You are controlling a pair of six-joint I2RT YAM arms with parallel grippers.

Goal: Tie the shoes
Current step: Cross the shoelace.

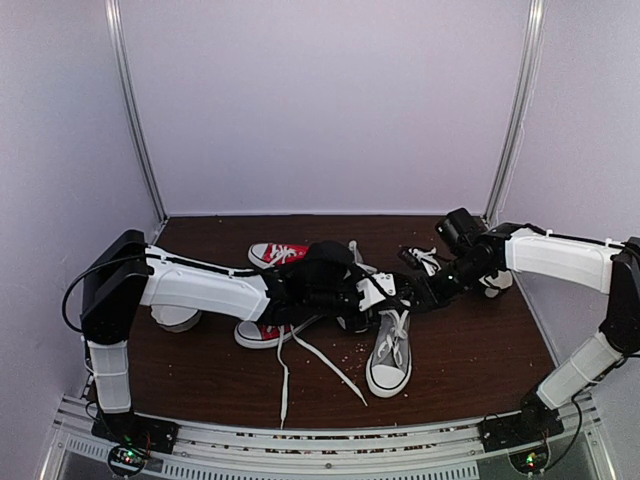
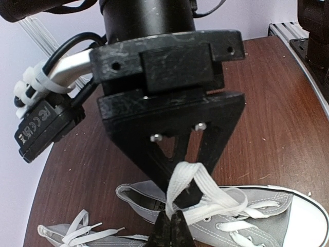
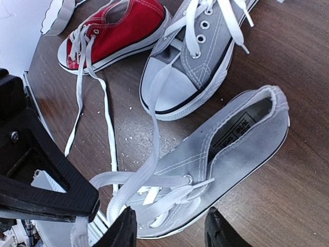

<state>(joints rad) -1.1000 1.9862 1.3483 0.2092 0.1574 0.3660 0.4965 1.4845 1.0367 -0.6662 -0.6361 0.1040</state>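
Two grey shoes lie on the brown table. One grey shoe (image 1: 390,350) points its white toe toward the near edge. The other grey shoe (image 3: 231,149) (image 2: 257,216) lies under the left arm. My left gripper (image 2: 173,226) is shut on a loop of white lace (image 2: 193,177) pulled up from the shoe that points toward the near edge. My right gripper (image 3: 169,231) hangs open just above the same shoe's laced front. Its fingers (image 3: 123,231) straddle the shoe and hold nothing. The lace loop (image 3: 149,154) runs past its left finger.
Two red sneakers (image 1: 275,253) (image 1: 255,333) lie left of centre, partly under the left arm. Loose white laces (image 1: 320,365) trail toward the near edge. Crumbs dot the wood. White walls close the back and sides, and a metal rail (image 1: 330,445) runs along the front.
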